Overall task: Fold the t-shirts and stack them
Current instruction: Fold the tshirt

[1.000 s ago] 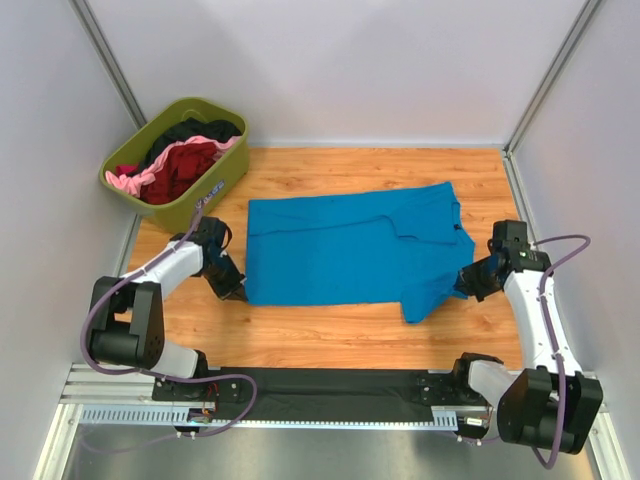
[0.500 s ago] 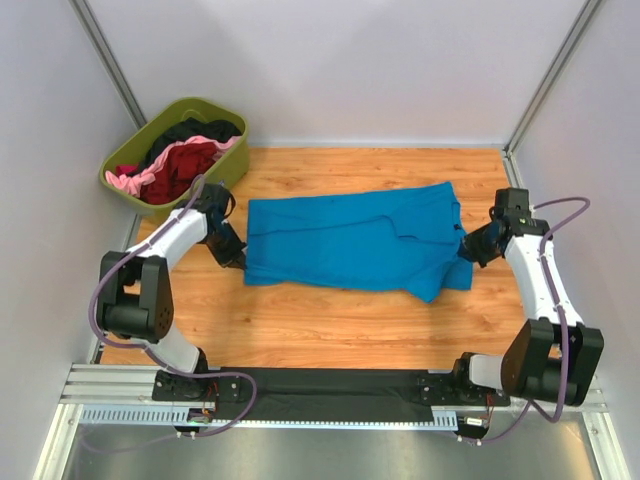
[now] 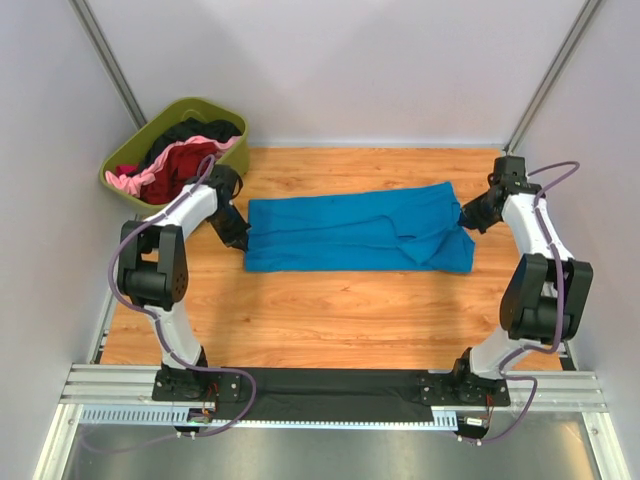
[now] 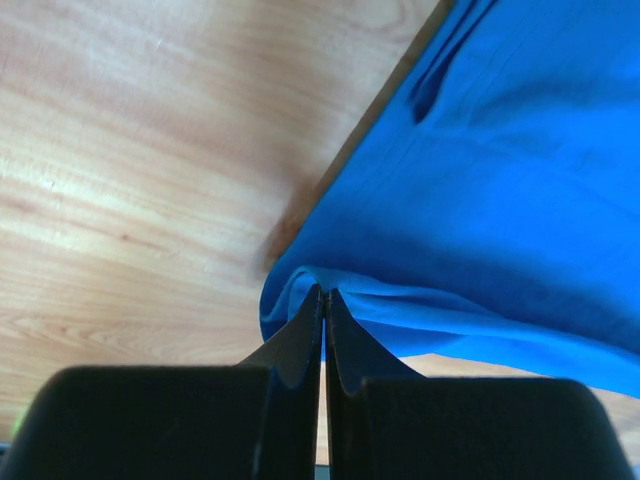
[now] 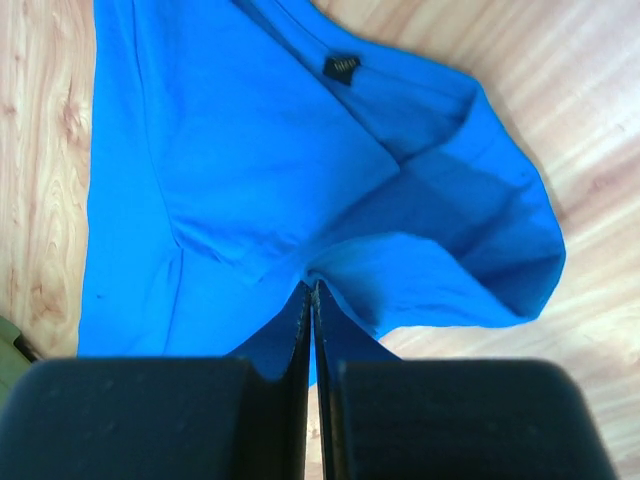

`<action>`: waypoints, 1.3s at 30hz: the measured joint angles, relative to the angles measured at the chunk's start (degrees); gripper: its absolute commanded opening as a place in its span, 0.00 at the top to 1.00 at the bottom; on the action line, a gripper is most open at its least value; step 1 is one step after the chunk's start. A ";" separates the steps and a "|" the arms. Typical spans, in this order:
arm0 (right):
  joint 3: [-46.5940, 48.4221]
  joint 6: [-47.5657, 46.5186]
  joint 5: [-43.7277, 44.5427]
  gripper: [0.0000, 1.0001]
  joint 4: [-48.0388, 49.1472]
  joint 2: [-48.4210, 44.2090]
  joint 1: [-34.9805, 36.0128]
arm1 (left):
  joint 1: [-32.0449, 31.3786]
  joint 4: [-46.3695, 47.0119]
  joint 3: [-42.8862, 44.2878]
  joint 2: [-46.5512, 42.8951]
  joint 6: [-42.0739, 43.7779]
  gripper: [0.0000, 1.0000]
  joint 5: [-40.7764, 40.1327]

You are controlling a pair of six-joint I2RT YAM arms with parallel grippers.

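The bright blue t-shirt (image 3: 350,231) lies across the middle of the wooden table, its near half folded up over the far half. My left gripper (image 3: 240,240) is shut on the shirt's left edge; in the left wrist view (image 4: 324,292) the blue cloth (image 4: 500,180) bunches at the fingertips. My right gripper (image 3: 466,214) is shut on the shirt's right edge near the collar; in the right wrist view (image 5: 312,287) the cloth (image 5: 240,150) is pinched at the tips, and the collar tag (image 5: 343,67) shows. Dark red, pink and black shirts (image 3: 180,160) lie in the tub.
The olive-green tub (image 3: 205,190) stands at the back left corner, close to my left arm. White walls with metal posts close in both sides and the back. The arms' black base rail (image 3: 320,385) runs along the near edge.
Both grippers have moved toward the back of the table, carrying the shirt's near edge over onto its far part. The blue shirt now shows as a narrower band.
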 measured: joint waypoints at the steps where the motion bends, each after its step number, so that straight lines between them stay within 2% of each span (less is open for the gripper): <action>1: 1.11 -0.44 -0.11 1.00 0.09 1.31 -0.13 | 0.00 -0.04 0.83 0.85 0.00 1.00 -0.13; 19: 15.98 -6.93 -6.03 1.00 1.57 15.96 -0.59 | -0.55 -2.05 10.78 8.33 -0.02 1.00 -1.16; 39: 20.22 -12.83 -10.75 1.00 3.63 20.85 -0.61 | -1.31 -5.38 16.13 13.81 0.24 1.00 -5.75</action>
